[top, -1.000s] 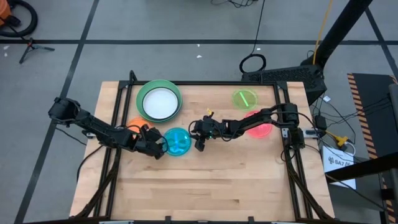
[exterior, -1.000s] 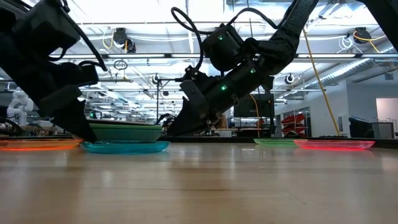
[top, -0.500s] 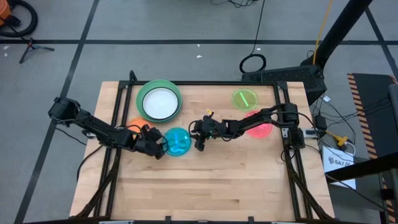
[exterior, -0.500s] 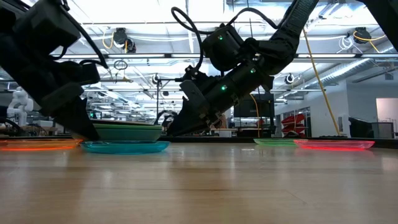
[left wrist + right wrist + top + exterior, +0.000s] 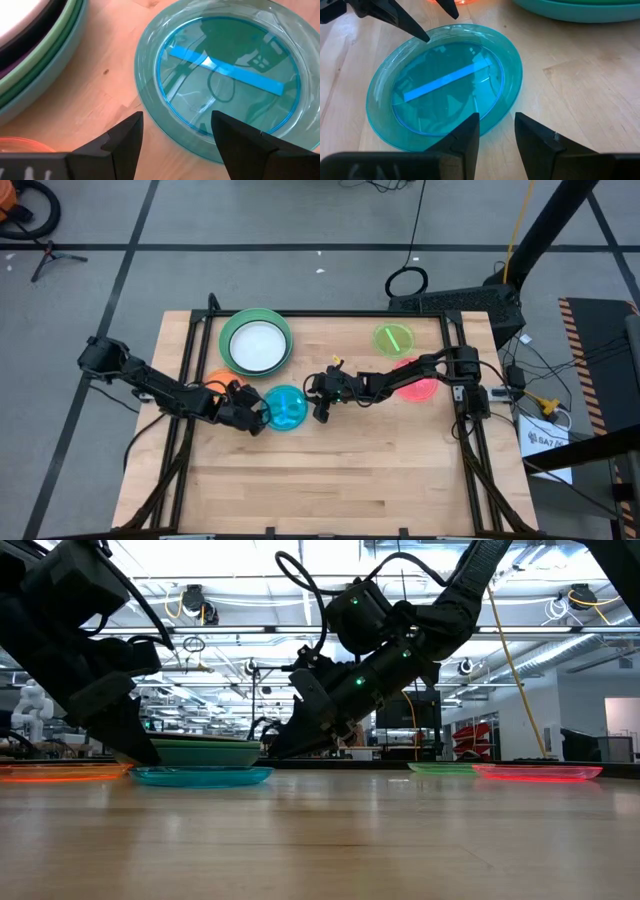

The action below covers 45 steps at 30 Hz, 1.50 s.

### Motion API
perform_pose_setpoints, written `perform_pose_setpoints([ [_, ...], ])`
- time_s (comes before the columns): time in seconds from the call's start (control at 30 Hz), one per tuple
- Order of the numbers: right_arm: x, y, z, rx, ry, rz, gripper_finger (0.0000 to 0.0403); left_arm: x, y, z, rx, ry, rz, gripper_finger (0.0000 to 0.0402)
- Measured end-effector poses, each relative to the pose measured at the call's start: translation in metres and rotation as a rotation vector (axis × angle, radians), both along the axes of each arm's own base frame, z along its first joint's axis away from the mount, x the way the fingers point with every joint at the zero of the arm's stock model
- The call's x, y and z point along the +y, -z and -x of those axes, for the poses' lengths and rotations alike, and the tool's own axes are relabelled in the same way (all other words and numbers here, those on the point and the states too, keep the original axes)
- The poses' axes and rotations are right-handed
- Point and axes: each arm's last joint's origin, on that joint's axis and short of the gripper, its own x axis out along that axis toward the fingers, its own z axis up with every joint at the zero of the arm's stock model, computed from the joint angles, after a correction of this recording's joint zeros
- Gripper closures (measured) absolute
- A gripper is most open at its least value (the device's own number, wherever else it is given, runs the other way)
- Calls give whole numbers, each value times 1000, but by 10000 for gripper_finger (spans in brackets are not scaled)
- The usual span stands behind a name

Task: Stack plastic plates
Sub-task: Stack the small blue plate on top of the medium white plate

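A clear blue plate [image 5: 288,408] lies flat on the wooden table, left of centre. My left gripper [image 5: 262,417] is open at the plate's left rim, one finger over the rim and one outside it [image 5: 175,125]. My right gripper [image 5: 320,408] is open, low at the plate's right rim [image 5: 496,122]. A stack of plates [image 5: 256,343] with a white one on top stands behind. The orange plate [image 5: 215,380] lies partly under my left arm and the pink plate [image 5: 420,388] partly under my right arm. A lime plate [image 5: 393,338] lies far right. My left gripper's fingers come slanting down from the table's left and stand astride the blue plate's left rim [image 5: 165,131]. I cannot tell whether either finger touches it. The plate lies flat on the table.
The near half of the table [image 5: 340,490] is bare wood. A dark metal frame [image 5: 190,350] runs along the table's left, right and far edges. Cables hang off the right edge.
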Motion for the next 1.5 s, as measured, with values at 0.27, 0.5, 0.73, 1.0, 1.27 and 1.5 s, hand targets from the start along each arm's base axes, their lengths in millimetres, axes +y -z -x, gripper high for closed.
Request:
perform_pose_setpoints([
  [0.27,0,0,0,0,0,1,287,-1,-1,-1,-20,0,7,163],
  [0.5,0,0,0,0,0,1,287,0,-1,-1,-19,-5,8,163],
  [0.73,2,0,0,6,-6,0,287,0,2,-2,-7,-23,1,163],
  [1.0,3,1,0,7,-7,0,287,0,11,-4,23,-32,-4,163],
  [1.27,5,1,0,8,-12,-1,287,-1,11,-4,21,-29,-3,163],
  [1.5,8,3,2,41,-13,-11,287,-1,10,-5,16,-20,-7,166],
])
